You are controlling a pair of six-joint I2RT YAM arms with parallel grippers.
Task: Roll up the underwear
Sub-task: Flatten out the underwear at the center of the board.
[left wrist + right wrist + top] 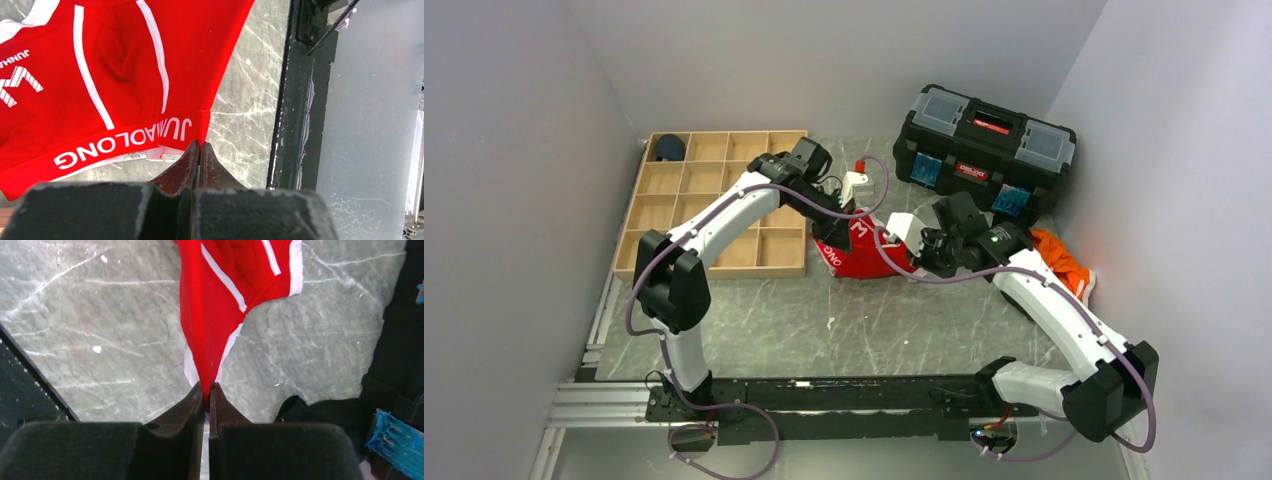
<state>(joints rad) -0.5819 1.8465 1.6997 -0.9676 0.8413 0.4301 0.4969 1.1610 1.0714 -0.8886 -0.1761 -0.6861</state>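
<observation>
Your left claw (200,148) was clamped on the waistband corner of the underwear (860,256), your right claw (206,390) on a leg hem. It was held up just beside the wooden tray (724,205), and by my judgement all the rolling was yet to do.

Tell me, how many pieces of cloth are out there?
4: red underwear mid-table; navy rolled bundle in the wooden tray's far-left compartment; orange cloth by the right wall; black cloth beside it. More may be hidden.
</observation>
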